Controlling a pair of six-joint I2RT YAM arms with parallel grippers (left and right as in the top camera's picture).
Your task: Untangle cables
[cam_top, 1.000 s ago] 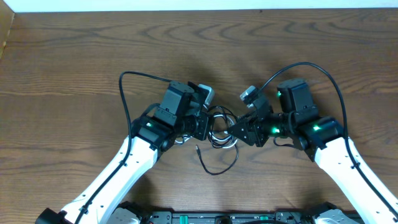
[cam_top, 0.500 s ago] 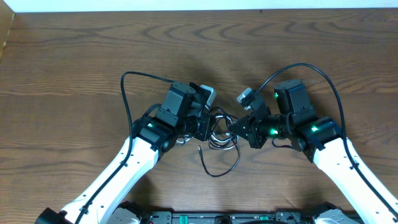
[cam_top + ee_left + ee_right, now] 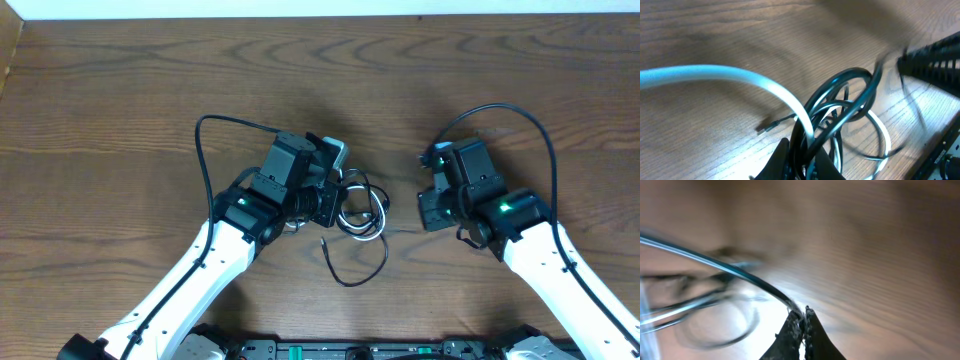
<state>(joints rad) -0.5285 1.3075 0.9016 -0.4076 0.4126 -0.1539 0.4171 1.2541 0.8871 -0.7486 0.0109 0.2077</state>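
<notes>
The white and black cables lie in a tangled coil (image 3: 362, 212) between my two arms. A loose black tail (image 3: 367, 272) loops toward the table's front and ends in a small plug. My left gripper (image 3: 336, 205) is shut on the coil's left side. In the left wrist view its jaws (image 3: 802, 160) clamp the black cable (image 3: 840, 82) and the white cable (image 3: 740, 75) together. My right gripper (image 3: 421, 211) is to the right of the coil. In the right wrist view its jaws (image 3: 802, 312) are shut on a thin dark strand (image 3: 740, 272) that runs up and left, blurred.
The brown wooden table (image 3: 120, 100) carries everything. Thick black arm cables arch over each arm: left (image 3: 200, 150), right (image 3: 545, 150). The right arm's dark body (image 3: 935, 60) shows at the left wrist view's right edge.
My right gripper has pulled back to the right, away from the coil, with a thin strand in its jaws. The left gripper has stayed put on the coil. The coil has shifted slightly.
</notes>
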